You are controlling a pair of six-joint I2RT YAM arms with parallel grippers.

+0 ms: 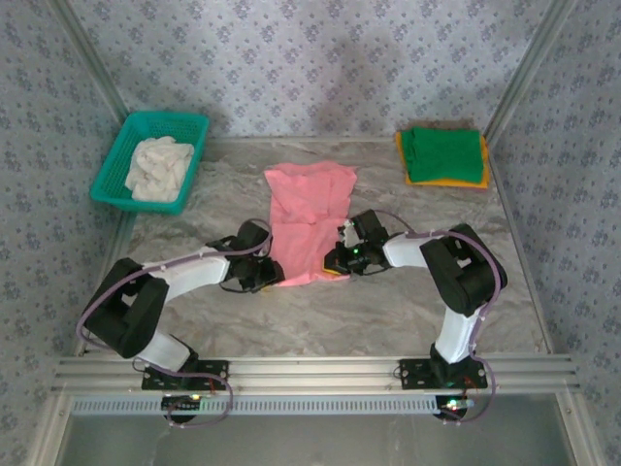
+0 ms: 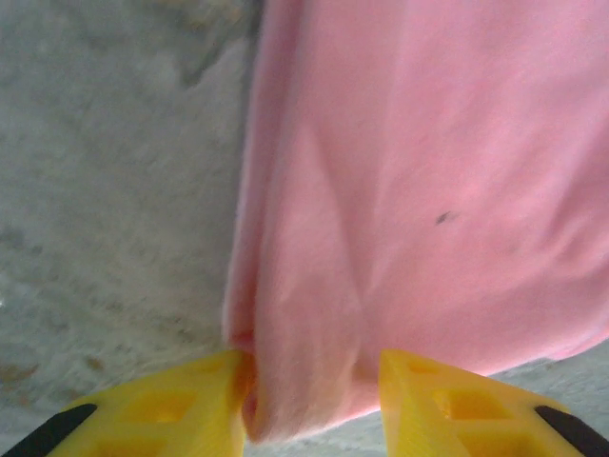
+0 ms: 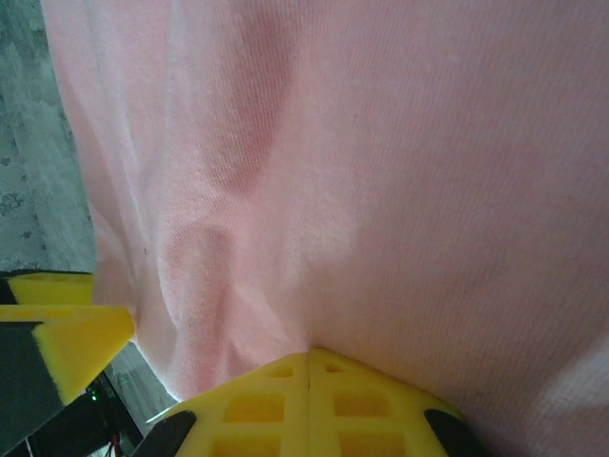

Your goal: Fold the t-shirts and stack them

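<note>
**Holding the near hem, one corner in each gripper**

Pinching shut, my right gripper has the salmon-pink t-shirt clenched at its near right corner, the cloth puckering out from my closed tips. My left gripper straddles the near left corner, with its fingers apart and the hem bunched between them. Whether they squeeze it I cannot tell. The shirt lies lengthwise at mid-table. At the far right corner, the folded green t-shirt rests on the orange-yellow t-shirt. Far left, a teal basket holds a white cloth.
</note>
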